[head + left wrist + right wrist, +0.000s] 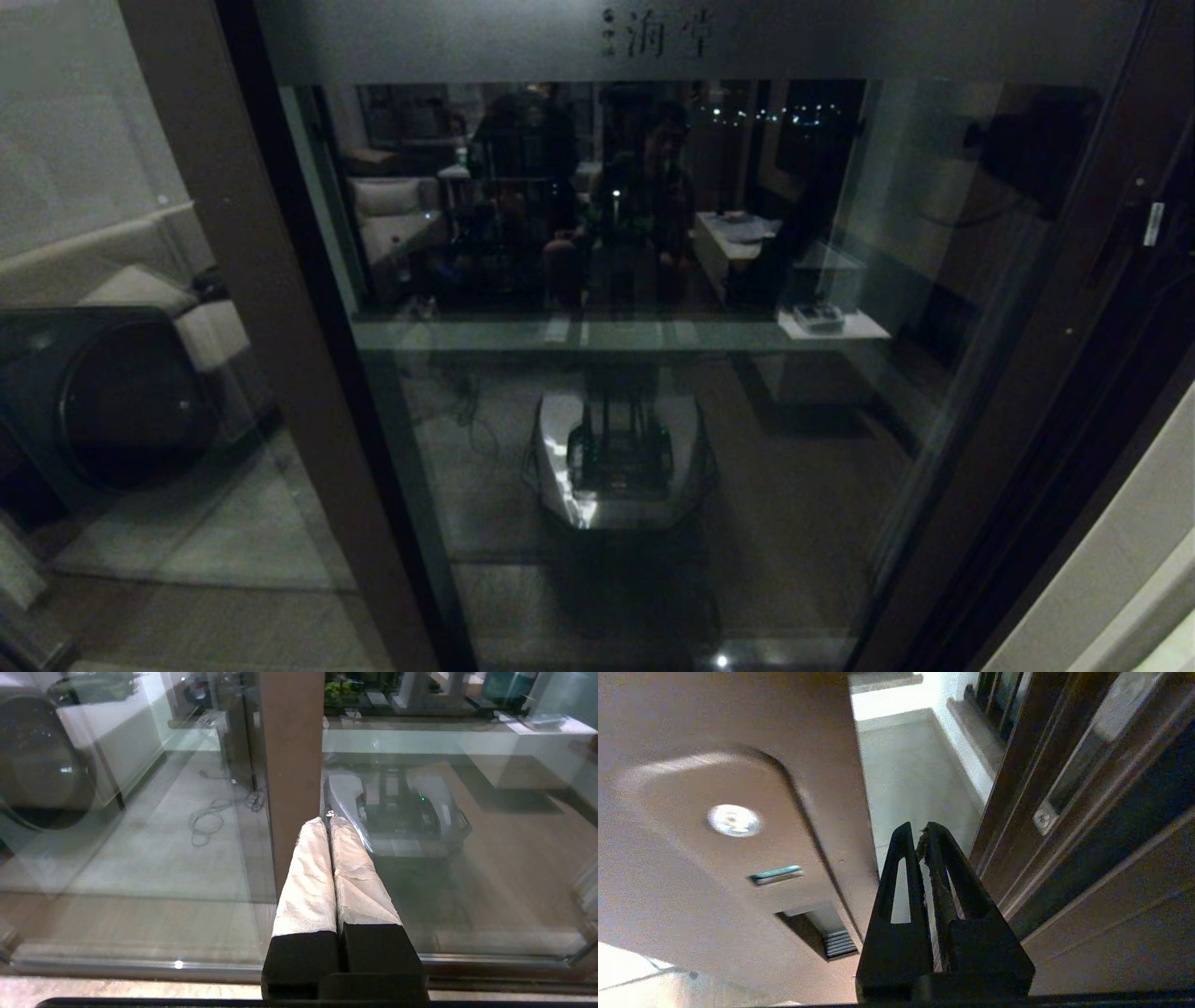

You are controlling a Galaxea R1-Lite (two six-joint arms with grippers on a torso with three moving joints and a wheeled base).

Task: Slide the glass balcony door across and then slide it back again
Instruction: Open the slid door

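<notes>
The glass balcony door (pixel 653 373) fills the head view, with a frosted band of small characters (pixel 667 33) across its top and dark brown stiles on both sides. Neither gripper shows in the head view. In the left wrist view my left gripper (pixel 327 820) is shut and empty; its white-wrapped fingertips sit just in front of the door's left brown stile (pixel 292 742). In the right wrist view my right gripper (pixel 920 830) is shut on nothing. It points into a narrow gap between the door's handle stile (pixel 822 742), with its recessed handle plate (pixel 738 858), and the dark door jamb (pixel 1064 812).
A fixed glass pane (pixel 140 233) on the left reflects a sofa, with a dark round-fronted washer (pixel 112 401) behind it. The glass mirrors my own base (pixel 616 457). Pale balcony floor (pixel 915 774) shows through the gap. A pale wall edge (pixel 1102 579) stands at right.
</notes>
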